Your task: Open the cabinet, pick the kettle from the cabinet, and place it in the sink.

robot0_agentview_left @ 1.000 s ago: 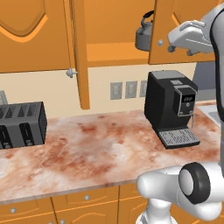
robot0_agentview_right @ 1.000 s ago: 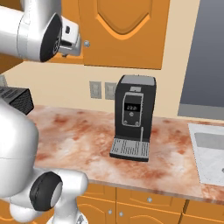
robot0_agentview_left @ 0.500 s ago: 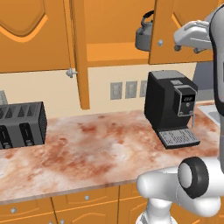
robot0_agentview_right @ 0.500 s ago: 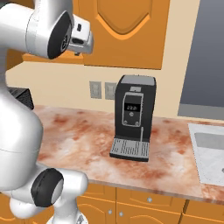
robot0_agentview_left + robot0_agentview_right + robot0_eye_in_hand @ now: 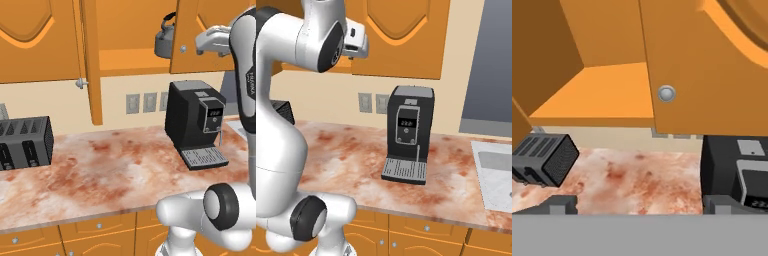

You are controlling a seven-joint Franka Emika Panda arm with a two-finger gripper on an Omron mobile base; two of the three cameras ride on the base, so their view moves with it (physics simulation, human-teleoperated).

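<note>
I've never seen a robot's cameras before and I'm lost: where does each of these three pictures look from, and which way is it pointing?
Left base view: behind the arm, left; faces the open cabinet and kettle; white arm at right.
Right base view: behind the arm, right; faces the coffee machine and sink; arm at left.
Hand view: on the hand, facing the closed door's knob; open gripper at bottom.
All share the coffee machine and counter.
</note>
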